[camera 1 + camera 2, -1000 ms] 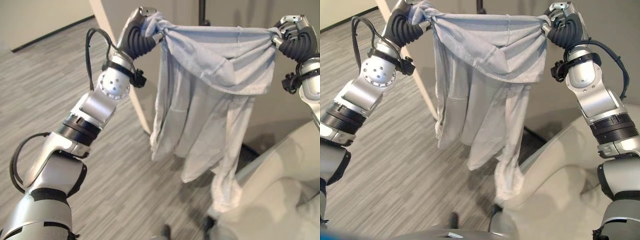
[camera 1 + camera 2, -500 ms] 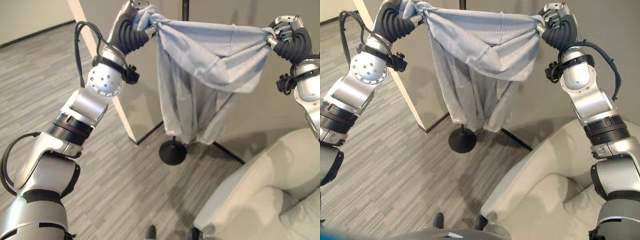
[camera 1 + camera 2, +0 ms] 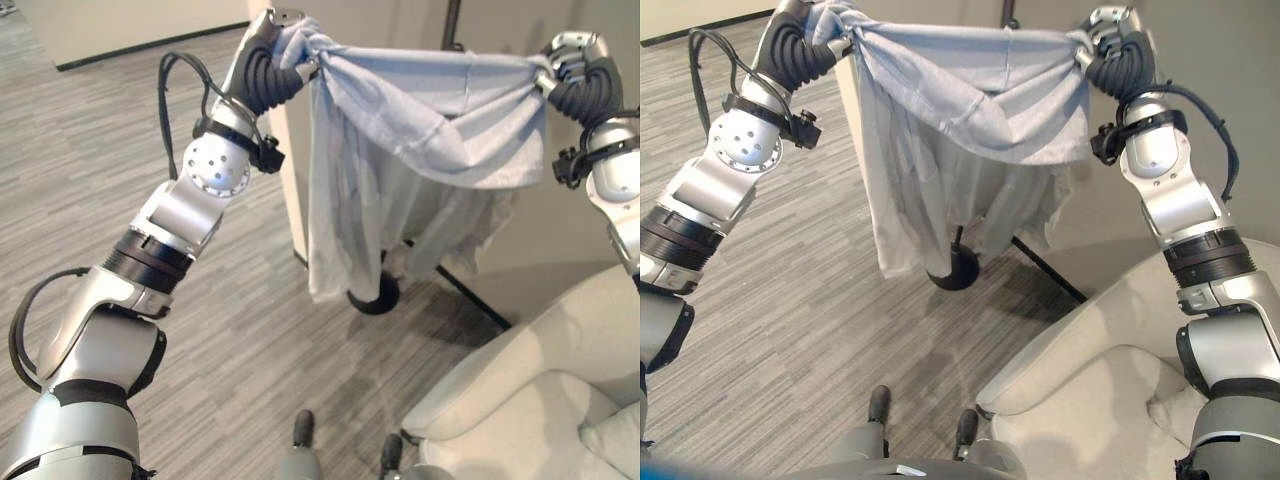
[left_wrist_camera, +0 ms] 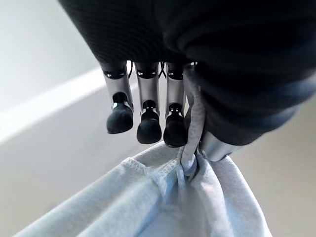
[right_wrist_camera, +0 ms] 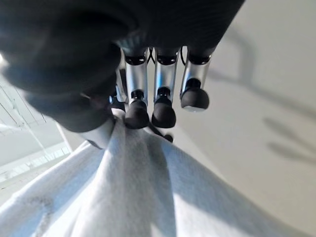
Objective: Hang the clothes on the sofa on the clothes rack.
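A light blue-grey garment (image 3: 420,130) hangs stretched between my two raised hands, its lower part dangling free above the floor. My left hand (image 3: 272,45) is shut on the bunched left end, with cloth (image 4: 168,197) pinched between fingers (image 4: 148,126) and thumb. My right hand (image 3: 572,62) is shut on the right end, the fabric (image 5: 123,197) gathered under its fingers (image 5: 163,111). The clothes rack's black pole (image 3: 453,18) rises just behind the garment's top edge. Its round black base (image 3: 954,272) rests on the floor, partly hidden by the hanging cloth.
A cream sofa (image 3: 530,370) fills the lower right. A beige partition panel (image 3: 292,170) stands behind the garment's left side, and a grey wall (image 3: 570,230) lies behind the rack. Grey striped carpet (image 3: 70,160) stretches to the left.
The whole view has shifted, so the camera moved. The garment's hanging part has swung and now covers only part of the rack's base. Both hands keep their hold.
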`<state>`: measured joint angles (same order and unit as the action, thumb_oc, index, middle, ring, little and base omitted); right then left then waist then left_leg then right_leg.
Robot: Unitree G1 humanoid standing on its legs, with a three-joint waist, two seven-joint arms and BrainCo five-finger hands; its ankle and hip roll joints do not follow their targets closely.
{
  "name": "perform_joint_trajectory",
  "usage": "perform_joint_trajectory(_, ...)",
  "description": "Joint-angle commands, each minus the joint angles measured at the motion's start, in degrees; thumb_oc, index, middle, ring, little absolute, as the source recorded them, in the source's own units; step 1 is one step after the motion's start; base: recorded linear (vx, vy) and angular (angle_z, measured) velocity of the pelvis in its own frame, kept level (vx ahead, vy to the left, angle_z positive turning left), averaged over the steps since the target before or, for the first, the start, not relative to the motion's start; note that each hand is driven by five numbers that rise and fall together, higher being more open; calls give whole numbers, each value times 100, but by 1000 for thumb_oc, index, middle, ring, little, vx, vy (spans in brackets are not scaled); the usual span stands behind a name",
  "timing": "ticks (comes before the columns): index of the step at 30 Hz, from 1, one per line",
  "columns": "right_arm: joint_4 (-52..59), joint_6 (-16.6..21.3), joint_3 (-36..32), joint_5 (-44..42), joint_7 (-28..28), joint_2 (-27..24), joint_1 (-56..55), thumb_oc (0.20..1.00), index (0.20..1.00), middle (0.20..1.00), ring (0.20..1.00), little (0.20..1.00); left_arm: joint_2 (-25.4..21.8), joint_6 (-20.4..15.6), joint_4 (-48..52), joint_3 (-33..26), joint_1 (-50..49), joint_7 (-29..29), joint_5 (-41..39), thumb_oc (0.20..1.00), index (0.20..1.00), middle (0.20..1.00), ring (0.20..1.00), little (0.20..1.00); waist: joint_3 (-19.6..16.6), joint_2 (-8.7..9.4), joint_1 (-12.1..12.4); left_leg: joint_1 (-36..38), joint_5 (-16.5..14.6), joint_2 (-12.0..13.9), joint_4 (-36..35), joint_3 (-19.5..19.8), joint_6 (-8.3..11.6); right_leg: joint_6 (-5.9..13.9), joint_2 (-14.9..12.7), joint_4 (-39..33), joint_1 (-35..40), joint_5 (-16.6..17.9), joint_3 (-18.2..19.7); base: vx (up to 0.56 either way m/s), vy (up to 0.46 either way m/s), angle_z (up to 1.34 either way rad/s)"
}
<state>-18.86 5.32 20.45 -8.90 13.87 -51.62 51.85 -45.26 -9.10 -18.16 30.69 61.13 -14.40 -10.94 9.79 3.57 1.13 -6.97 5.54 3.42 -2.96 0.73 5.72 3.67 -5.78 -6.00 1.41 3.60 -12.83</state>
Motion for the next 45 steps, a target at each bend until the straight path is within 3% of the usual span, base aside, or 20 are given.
perform_joint_trajectory(1,-233,5,-360,40,306,-289,81,200,200,200,200,200,-223,-127,-209,-312,155,-199,-136,200,200,200,200,200,-663,-136,224,299,-316,90,-204,-58,179,608,-110,100,202,-425,35,70,70,5)
perform_joint_trajectory(9,-677,-53,208,-52,317,-191,771,200,200,200,200,200,-288,-98,-568,-8,530,-311,-163,200,200,200,200,200,-680,-42,333,521,-479,9,-204,-213,30,709,-257,100,195,-359,122,88,48,-9)
perform_joint_trajectory(19,-1080,-78,704,-204,412,-127,1460,200,200,200,200,200,-233,-67,-1068,551,1381,-485,-137,200,200,200,200,200,-619,-139,227,448,-509,-23,-204,-182,4,727,-245,100,53,-355,169,42,-6,-1)
perform_joint_trajectory(29,-894,-78,518,-88,427,-152,1206,200,200,200,200,200,-216,-91,-777,269,1042,-467,-198,200,200,200,200,200,-638,-153,137,615,-679,-74,-204,-213,-73,749,-284,100,128,-385,247,45,25,-4)
perform_joint_trajectory(31,-782,-42,454,-100,424,-191,1173,200,200,200,200,200,-250,-101,-633,241,975,-429,-197,200,200,200,200,200,-498,-43,138,455,-826,-13,283,-172,-50,682,-287,170,120,-435,337,-42,-45,-1)
perform_joint_trajectory(33,-593,29,382,-112,483,-208,1158,200,200,200,200,200,-331,-117,-484,164,921,-405,-206,200,200,200,200,200,-240,117,246,-131,-1118,-80,1435,109,105,595,-307,276,32,-471,479,-64,-40,-6)
perform_joint_trajectory(34,-434,41,279,-87,487,-292,1067,200,200,200,200,200,-373,-166,-368,83,839,-402,-244,200,200,200,200,200,-136,163,342,-440,-1128,57,1819,627,227,633,-289,274,42,-506,629,18,17,-32)
perform_joint_trajectory(35,-423,36,268,-85,485,-297,1054,200,200,200,200,200,-371,-163,-362,83,839,-402,-244,200,200,200,200,200,-137,152,337,-454,-1142,68,1842,644,235,627,-274,271,46,-506,617,160,236,-59)
perform_joint_trajectory(36,-349,43,265,-70,496,-416,1093,200,200,200,200,200,-450,-186,-329,121,888,-444,-260,200,200,200,200,200,-160,173,372,-586,-872,465,1436,1011,275,760,-334,200,120,-540,764,126,175,-78)
perform_joint_trajectory(37,-351,45,261,-71,496,-418,1092,200,200,200,200,200,-449,-188,-333,128,897,-444,-263,200,200,200,200,200,-159,172,386,-538,-835,494,1349,999,292,748,-315,198,121,-539,774,189,317,-45)
perform_joint_trajectory(40,-244,59,155,16,515,-708,1021,200,200,200,200,200,-646,-204,-342,266,1019,-454,-244,200,200,200,200,200,-248,82,377,-653,-353,911,651,1472,412,872,-485,205,271,-660,1001,186,380,-35)
perform_joint_trajectory(41,-212,64,60,65,495,-733,884,200,200,200,200,200,-638,-220,-376,230,986,-477,-248,200,200,200,200,200,-310,34,348,-649,-395,852,597,1567,450,913,-643,209,325,-617,1031,213,764,-60)
perform_joint_trajectory(42,-208,45,-59,119,459,-592,747,200,200,200,200,200,-576,-241,-348,205,952,-461,-242,200,200,200,200,200,-382,-54,261,-464,-530,722,515,1454,435,988,-934,311,139,-292,1046,137,635,-41)
perform_joint_trajectory(43,-200,41,-72,123,459,-591,731,200,200,200,200,200,-575,-242,-348,212,952,-461,-242,200,200,200,200,200,-391,-34,284,-463,-534,710,519,1427,426,997,-953,307,125,-287,1070,85,795,-68)
perform_joint_trajectory(44,-184,-7,-135,132,479,-388,672,200,200,200,200,200,-477,-248,-322,200,907,-437,-278,200,200,200,200,200,-413,20,273,-277,-680,521,484,1050,302,1027,-1271,374,-124,383,958,12,506,-65)
perform_joint_trajectory(45,-172,-15,-191,119,455,-288,624,200,200,200,200,200,-516,-232,-262,130,833,-421,-219,200,200,200,200,200,-406,20,314,-214,-681,462,449,856,233,1016,-1388,450,-279,567,721,21,654,-73)
